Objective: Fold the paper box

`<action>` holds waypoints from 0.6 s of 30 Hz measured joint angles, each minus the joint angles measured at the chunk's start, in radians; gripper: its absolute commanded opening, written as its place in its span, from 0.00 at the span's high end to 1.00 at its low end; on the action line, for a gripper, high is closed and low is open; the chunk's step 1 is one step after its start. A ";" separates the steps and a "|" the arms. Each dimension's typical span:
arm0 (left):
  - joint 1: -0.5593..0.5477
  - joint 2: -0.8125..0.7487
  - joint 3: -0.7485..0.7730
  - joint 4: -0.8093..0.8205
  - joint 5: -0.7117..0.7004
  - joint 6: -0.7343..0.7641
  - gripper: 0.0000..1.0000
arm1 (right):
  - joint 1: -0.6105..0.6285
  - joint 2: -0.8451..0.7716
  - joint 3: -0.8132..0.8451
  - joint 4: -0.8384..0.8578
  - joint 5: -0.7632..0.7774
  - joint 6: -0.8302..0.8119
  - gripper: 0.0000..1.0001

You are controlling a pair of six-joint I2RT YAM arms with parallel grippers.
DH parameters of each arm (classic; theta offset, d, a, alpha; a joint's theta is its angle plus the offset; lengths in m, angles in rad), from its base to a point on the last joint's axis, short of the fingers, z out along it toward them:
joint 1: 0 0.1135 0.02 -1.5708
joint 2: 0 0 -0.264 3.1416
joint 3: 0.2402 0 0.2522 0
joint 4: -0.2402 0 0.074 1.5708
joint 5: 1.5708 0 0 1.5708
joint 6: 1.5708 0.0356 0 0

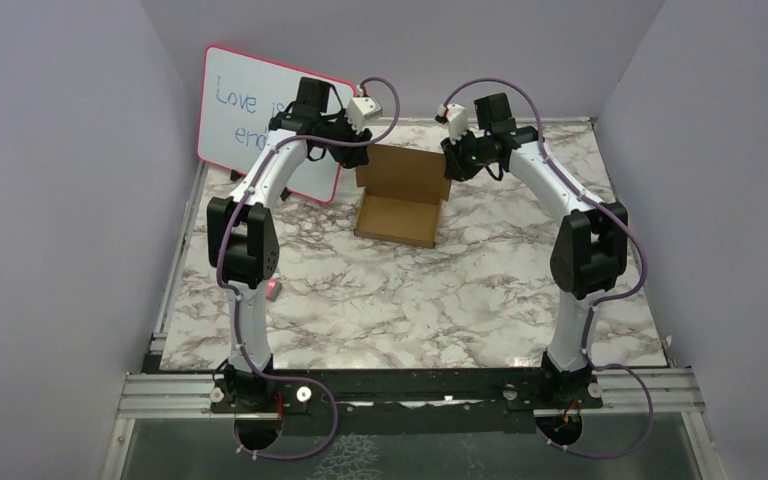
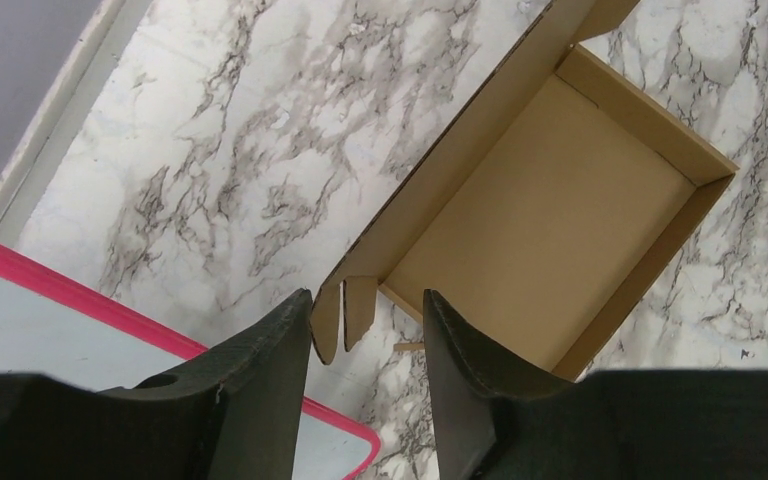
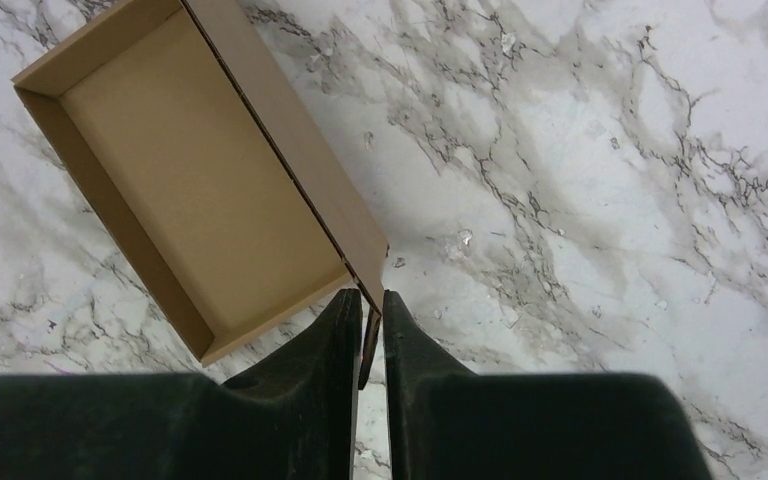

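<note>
so starting on the left: the pink-framed whiteboard (image 1: pixel 250 120) leans at the back left, and the left arm (image 1: pixel 260 190) cuts across it, so the blue handwriting only reads "love" plus bits of other words. from above you can't really make out either set of fingertips since the wrists block them, so the wrist cams do the work. the left tool (image 2: pixel 368 345) is partly open, with a clear gap between its black fingers (image 2: pixel 260 380). two small rounded tabs (image 2: pixel 345 315) at the box's corner sit in that gap. one tab looks right up against a finger but i can't tell if it's touching, and nothing's pinched. the paper box (image 1: pixel 400 200) sits on the marble table (image 1: pixel 410 310) toward the back middle, between the two tools. it's plain brown cardboard, a shallow rectangular tray (image 2: pixel 550 220) with its walls up, and the lid panel (image 1: pixel 405 168) stands upright along the far side. the right tool (image 3: pixel 372 325) is nearly closed, still closing on the thin edge of that lid panel at its corner. the bottom of both wrist views is just dark tool body, cutting off what's nearest.
</note>
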 measured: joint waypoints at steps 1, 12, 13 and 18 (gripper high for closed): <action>0.000 0.005 0.005 -0.010 0.000 0.007 0.57 | 0.000 0.001 0.000 -0.003 0.000 -0.005 0.84; 0.000 0.065 0.070 -0.107 -0.021 0.088 0.81 | 0.000 0.003 0.000 -0.008 -0.004 -0.049 0.99; 0.000 0.069 0.070 -0.114 -0.020 0.092 0.83 | 0.000 0.003 0.000 -0.008 -0.005 -0.053 0.99; 0.000 0.073 0.072 -0.144 -0.019 0.111 0.97 | 0.000 0.003 0.001 -0.014 -0.011 -0.071 0.99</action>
